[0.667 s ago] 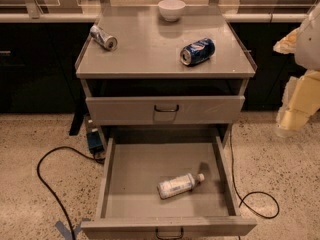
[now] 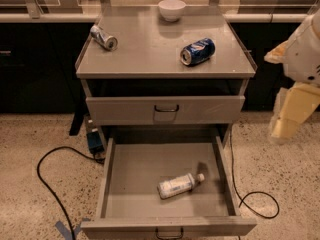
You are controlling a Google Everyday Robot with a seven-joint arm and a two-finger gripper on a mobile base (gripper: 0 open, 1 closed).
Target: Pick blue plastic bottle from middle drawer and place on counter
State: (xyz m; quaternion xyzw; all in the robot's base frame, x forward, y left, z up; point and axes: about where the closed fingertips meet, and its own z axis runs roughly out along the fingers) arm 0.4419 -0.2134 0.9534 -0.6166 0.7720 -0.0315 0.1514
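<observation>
The blue plastic bottle [image 2: 177,185], whitish with a white cap and a pale label, lies on its side in the open middle drawer [image 2: 130,176], right of centre and near the front. The counter [image 2: 150,51] is the cabinet's flat grey top. My gripper [image 2: 289,118] hangs at the right edge of the view on the white and cream arm. It is beside the cabinet, well above and to the right of the bottle, and touches nothing.
On the counter lie a dark blue soda can [image 2: 197,51], a silver can [image 2: 103,37] and a white bowl [image 2: 171,9]. The upper drawer [image 2: 165,109] is shut. A black cable [image 2: 47,184] and a blue box [image 2: 94,141] are on the floor to the left, and another cable [image 2: 260,204] to the right.
My arm has edged slightly down and to the left at the right edge. The bottle, cans and drawer have not moved.
</observation>
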